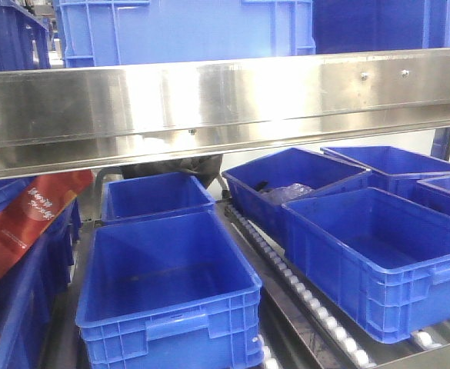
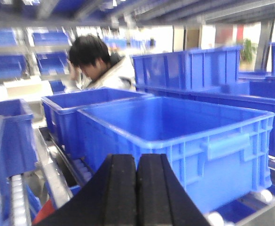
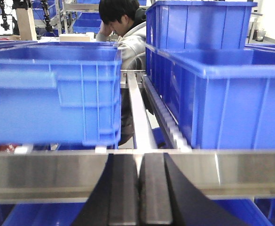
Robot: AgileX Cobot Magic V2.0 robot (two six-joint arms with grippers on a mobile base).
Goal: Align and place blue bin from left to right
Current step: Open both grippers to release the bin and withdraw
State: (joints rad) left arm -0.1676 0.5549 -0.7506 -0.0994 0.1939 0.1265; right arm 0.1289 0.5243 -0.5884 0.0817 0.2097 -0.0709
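Observation:
The blue bin [image 1: 186, 31] is a lighter blue ribbed crate on the upper shelf, behind the steel rail [image 1: 225, 100]. The right wrist view shows it as the tall ribbed crate [image 3: 52, 89] at left, beyond the same rail [image 3: 43, 174]. My right gripper [image 3: 141, 157] is shut and empty in front of the rail, level with the gap to the right of the crate. My left gripper [image 2: 137, 160] is shut and empty, just short of the near left corner of a royal-blue bin [image 2: 175, 136]. Neither gripper shows in the front view.
Several royal-blue bins [image 1: 171, 284] sit on roller tracks [image 1: 301, 292] on the lower level. Darker tall bins [image 3: 212, 89] stand to the right of the crate. A person [image 3: 123, 28] leans behind the shelves. A red sign [image 1: 32, 215] hangs at left.

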